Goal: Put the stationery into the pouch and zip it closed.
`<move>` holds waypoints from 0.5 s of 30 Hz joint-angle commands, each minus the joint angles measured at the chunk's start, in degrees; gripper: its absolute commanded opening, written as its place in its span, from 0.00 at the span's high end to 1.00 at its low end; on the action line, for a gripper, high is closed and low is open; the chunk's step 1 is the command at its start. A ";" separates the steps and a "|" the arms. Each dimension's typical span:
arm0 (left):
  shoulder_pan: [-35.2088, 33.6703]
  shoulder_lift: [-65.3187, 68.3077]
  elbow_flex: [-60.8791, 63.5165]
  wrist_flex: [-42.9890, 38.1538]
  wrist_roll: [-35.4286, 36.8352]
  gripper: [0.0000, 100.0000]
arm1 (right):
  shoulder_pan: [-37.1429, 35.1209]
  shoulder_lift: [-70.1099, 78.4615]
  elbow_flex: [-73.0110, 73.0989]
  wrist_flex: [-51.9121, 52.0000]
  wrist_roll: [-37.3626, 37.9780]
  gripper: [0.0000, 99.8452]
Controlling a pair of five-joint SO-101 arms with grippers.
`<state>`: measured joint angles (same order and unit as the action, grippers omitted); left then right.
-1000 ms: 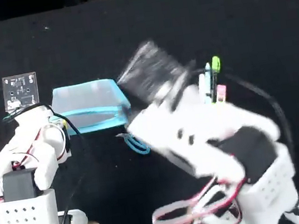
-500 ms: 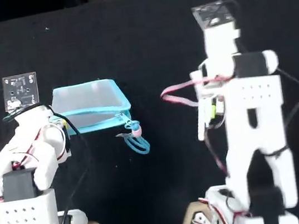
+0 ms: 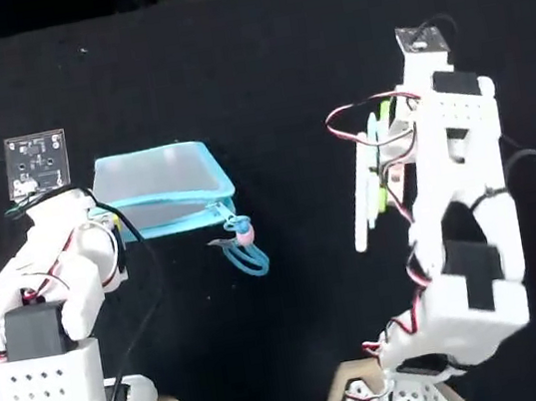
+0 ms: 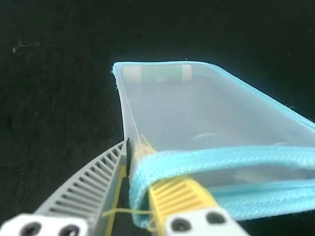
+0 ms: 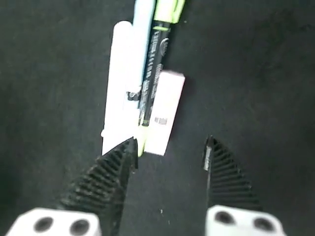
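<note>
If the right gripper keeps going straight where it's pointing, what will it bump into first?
Most likely the pink eraser, with the green pen right beside it. Both lie just ahead of the right gripper, whose jaws stand open. How far off they are is hard to judge.

Bright, even light — pale glare patches on the translucent pouch [image 4: 197, 108]
</note>
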<state>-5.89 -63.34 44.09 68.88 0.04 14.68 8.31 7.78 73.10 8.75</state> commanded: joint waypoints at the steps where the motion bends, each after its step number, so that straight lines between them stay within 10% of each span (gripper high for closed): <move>1: 0.57 -0.79 -1.10 0.18 0.35 0.97 | 0.53 2.77 -0.92 -3.25 -0.44 0.80; 15: 0.40 -0.88 -1.10 0.18 0.35 0.97 | 4.66 19.56 -17.10 2.90 -0.09 0.85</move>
<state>-5.89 -63.34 44.09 68.88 0.04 16.70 27.82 -3.38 72.48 8.84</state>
